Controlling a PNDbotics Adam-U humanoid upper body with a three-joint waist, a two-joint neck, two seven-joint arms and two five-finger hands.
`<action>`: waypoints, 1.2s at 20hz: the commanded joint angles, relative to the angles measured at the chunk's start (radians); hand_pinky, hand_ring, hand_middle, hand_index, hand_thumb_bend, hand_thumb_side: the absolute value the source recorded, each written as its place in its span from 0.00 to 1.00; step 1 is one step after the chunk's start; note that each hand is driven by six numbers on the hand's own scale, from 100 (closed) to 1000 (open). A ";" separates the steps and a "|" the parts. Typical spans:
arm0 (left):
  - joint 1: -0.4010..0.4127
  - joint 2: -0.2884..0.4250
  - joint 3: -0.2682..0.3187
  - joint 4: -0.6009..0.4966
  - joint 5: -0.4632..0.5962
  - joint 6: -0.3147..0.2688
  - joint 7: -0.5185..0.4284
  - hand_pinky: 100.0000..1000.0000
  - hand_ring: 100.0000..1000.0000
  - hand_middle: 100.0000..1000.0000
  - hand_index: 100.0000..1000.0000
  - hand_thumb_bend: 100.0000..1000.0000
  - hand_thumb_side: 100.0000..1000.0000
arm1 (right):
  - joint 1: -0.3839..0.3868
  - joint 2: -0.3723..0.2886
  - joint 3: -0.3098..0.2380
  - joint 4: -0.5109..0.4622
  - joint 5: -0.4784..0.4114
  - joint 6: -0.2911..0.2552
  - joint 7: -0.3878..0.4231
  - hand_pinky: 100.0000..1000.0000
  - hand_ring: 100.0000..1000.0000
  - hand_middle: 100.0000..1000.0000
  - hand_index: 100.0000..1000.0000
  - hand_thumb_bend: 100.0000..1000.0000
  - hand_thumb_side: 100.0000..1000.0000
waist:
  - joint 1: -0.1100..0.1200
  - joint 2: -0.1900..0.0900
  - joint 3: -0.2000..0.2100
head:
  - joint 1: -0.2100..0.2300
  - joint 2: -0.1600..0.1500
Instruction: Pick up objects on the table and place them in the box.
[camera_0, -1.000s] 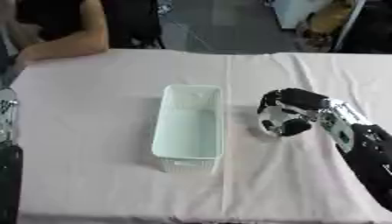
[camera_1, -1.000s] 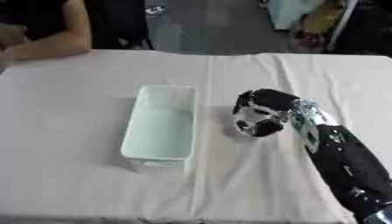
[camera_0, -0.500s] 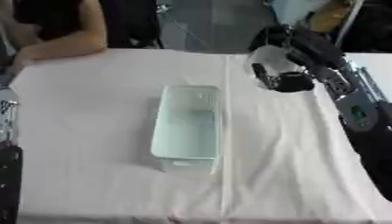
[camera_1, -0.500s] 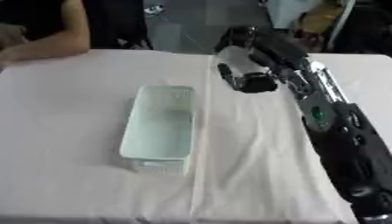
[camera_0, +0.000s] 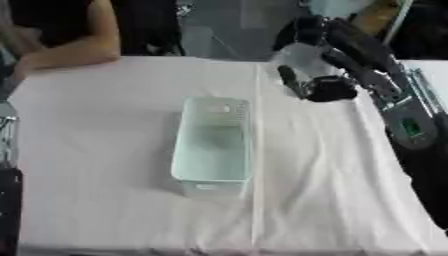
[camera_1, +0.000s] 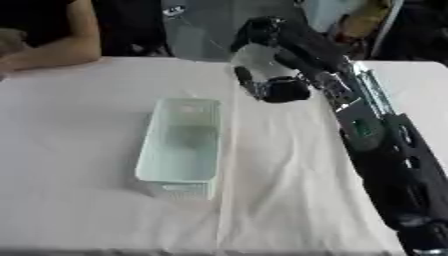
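Box (camera_0: 213, 145) sits mid-tabletop, long axis near-to-far, pale mint, nothing visible inside; cloth around it shows no loose objects. Right hand (camera_1: 273, 75) hangs near the far edge, right of the box's far end, fingers curled inward. It may be closed on something pale, but I can't tell. Judging by that, the step is carry-or-reach. Next move: swing left over the box opening, then release. Left hand not visible, only a dark strip at the near-left edge.
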 joint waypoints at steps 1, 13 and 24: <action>-0.010 0.010 0.003 -0.017 -0.003 -0.004 -0.003 0.66 0.72 0.73 0.77 0.44 0.71 | -0.025 -0.005 0.003 -0.026 -0.011 -0.004 0.005 0.00 0.17 0.23 0.26 0.00 0.00 | 0.002 -0.013 0.000 | -0.009 -0.001; -0.020 0.001 -0.017 -0.017 0.007 0.001 -0.025 0.66 0.73 0.73 0.77 0.43 0.71 | -0.175 0.133 0.101 0.322 0.069 -0.157 -0.008 0.00 0.18 0.23 0.26 0.00 0.00 | 0.001 -0.008 0.015 | -0.043 -0.001; -0.024 -0.002 -0.022 -0.017 0.012 0.003 -0.034 0.66 0.73 0.73 0.77 0.43 0.71 | -0.191 0.182 0.150 0.319 0.066 -0.213 -0.035 0.00 0.19 0.23 0.27 0.00 0.00 | 0.002 -0.010 0.020 | -0.047 -0.001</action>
